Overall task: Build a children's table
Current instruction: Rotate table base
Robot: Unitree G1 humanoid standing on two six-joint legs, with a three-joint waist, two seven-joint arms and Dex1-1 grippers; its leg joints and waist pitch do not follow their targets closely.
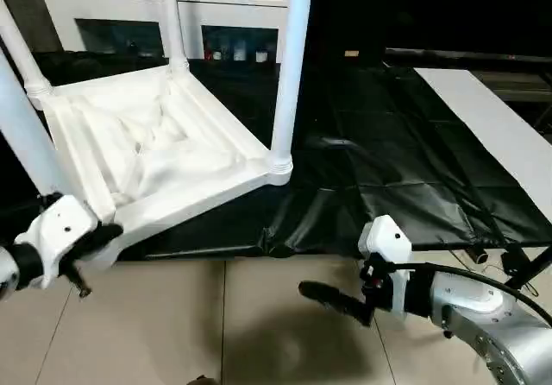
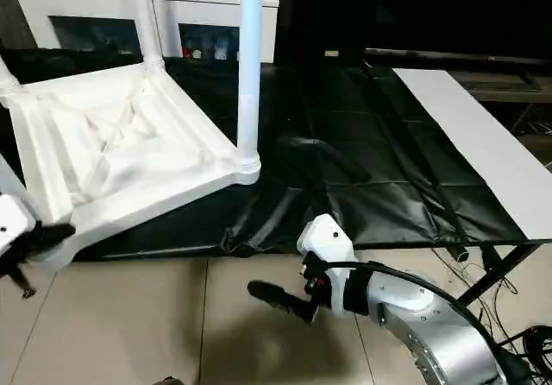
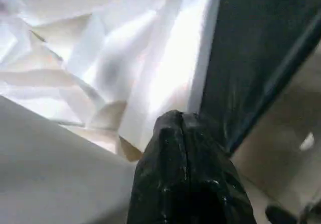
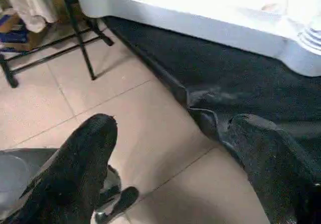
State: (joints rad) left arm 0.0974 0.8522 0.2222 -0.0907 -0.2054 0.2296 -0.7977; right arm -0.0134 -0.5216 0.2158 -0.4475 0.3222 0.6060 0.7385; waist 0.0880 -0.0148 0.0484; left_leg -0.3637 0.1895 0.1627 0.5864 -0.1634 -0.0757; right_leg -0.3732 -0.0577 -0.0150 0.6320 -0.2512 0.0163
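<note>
Currently I'm seeing the children's table (image 1: 164,156) lying upside down on the black bench (image 1: 405,169), left of frame, legs up. Left end effector (image 1: 97,240) is sitting clenched at its near rim; right end effector (image 1: 332,299) is hanging released. Probably light, stiff, slick plastic; I'd grab rim or leg (image 1: 291,66).

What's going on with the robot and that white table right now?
Left gripper shut, at the near corner of the upturned tabletop. Right gripper open, empty, over the floor. Legs stand in their sockets. Nothing in the way.
</note>
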